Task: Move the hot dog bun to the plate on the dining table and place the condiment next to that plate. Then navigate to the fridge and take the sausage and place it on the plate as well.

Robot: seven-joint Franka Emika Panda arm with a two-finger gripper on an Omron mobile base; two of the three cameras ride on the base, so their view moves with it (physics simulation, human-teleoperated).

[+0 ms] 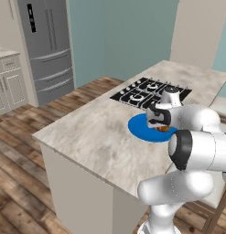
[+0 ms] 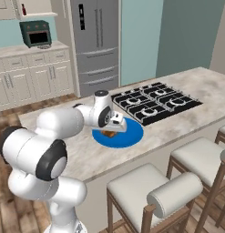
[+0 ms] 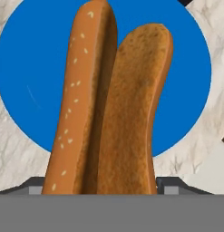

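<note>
One hot dog bun (image 3: 109, 104) sits between our gripper's (image 3: 100, 183) spread fingers, over the one blue plate (image 3: 36, 68) on the marble counter (image 1: 87, 132). We should let it settle flat at the plate's middle, then lift straight up. Three stools (image 2: 150, 191) stand alongside.

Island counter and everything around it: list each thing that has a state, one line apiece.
hot dog bun: split lengthwise, just above the plate, between the gripper's fingers
blue plate: flat on the counter beside the cooktop
gripper: open, low over the plate
cooktop: no pots on it
fridge: doors closed
toaster oven: door closed
</note>
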